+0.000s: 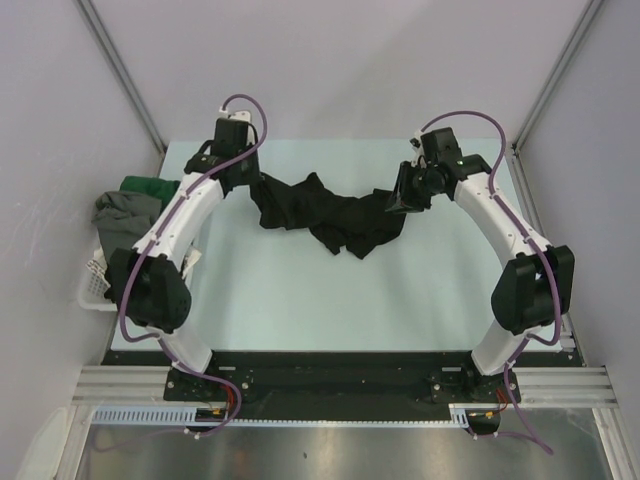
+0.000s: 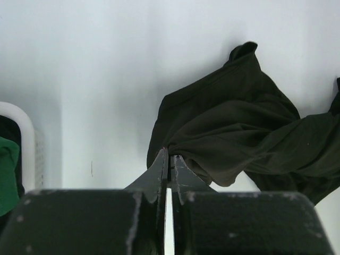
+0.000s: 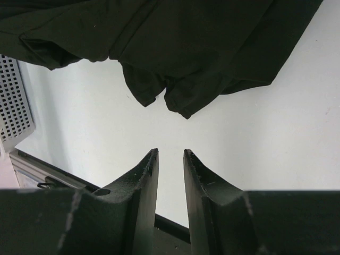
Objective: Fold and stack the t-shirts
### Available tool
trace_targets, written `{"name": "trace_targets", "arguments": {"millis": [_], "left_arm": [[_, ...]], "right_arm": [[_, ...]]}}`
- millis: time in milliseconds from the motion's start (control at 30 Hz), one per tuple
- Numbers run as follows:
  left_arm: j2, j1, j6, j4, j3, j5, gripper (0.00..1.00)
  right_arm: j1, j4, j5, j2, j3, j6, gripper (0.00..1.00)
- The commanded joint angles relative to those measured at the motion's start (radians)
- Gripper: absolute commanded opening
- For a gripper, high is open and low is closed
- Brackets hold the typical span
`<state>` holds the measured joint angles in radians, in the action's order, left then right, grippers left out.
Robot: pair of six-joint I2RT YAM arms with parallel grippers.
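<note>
A black t-shirt (image 1: 325, 212) lies crumpled in a band across the far part of the pale table. My left gripper (image 1: 250, 181) is at its left end and is shut on a fold of the cloth; the left wrist view shows the fingertips (image 2: 170, 154) pinching the shirt (image 2: 239, 127). My right gripper (image 1: 400, 203) is at the shirt's right end. In the right wrist view its fingers (image 3: 171, 152) stand slightly apart with nothing between them, and the shirt (image 3: 175, 42) lies on the table well below the tips. A dark green shirt (image 1: 150, 187) and a grey shirt (image 1: 125, 215) lie in the basket.
A white slatted plastic basket (image 1: 92, 290) stands at the table's left edge, beside my left arm; its rim shows in the left wrist view (image 2: 24, 133) and its wall in the right wrist view (image 3: 13, 101). Grey walls close in the sides and back.
</note>
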<state>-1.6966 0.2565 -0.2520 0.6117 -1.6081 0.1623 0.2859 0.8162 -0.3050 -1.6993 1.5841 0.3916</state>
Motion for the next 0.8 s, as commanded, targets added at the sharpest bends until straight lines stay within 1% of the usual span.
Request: {"name": "trace_targets", "arguments": {"millis": [0,33,200,300,333,433,500,633,767], "left_arm": [[-0.012,0.001,0.003,-0.021,0.023,-0.012,0.09],[-0.03,0.001,0.002,-0.017,0.025,-0.014,0.14],[-0.041,0.001,-0.015,-0.024,0.068,-0.006,0.22],[-0.018,0.001,-0.013,-0.046,0.106,0.026,0.31],[-0.015,0.003,-0.013,-0.044,0.111,0.052,0.35],[0.0,0.004,-0.009,-0.032,0.116,0.072,0.36],[0.023,0.007,-0.01,-0.039,0.142,0.04,0.36],[0.046,0.052,-0.044,-0.043,0.2,0.011,0.36],[0.028,0.096,-0.067,-0.044,0.251,0.013,0.36]], "right_arm": [[-0.005,-0.003,0.033,0.053,-0.003,0.009,0.31],[-0.005,-0.003,0.035,0.053,0.0,0.009,0.31],[-0.005,0.0,0.038,0.055,0.01,0.013,0.31],[-0.004,0.0,0.038,0.047,0.022,0.015,0.31],[-0.005,0.001,0.037,0.046,0.025,0.015,0.31],[-0.004,0.008,0.032,0.035,0.039,0.015,0.31],[-0.004,0.008,0.029,0.032,0.048,0.015,0.31],[-0.004,0.006,0.024,0.012,0.053,0.015,0.31],[-0.004,-0.002,0.009,-0.003,0.054,0.02,0.31]]}}
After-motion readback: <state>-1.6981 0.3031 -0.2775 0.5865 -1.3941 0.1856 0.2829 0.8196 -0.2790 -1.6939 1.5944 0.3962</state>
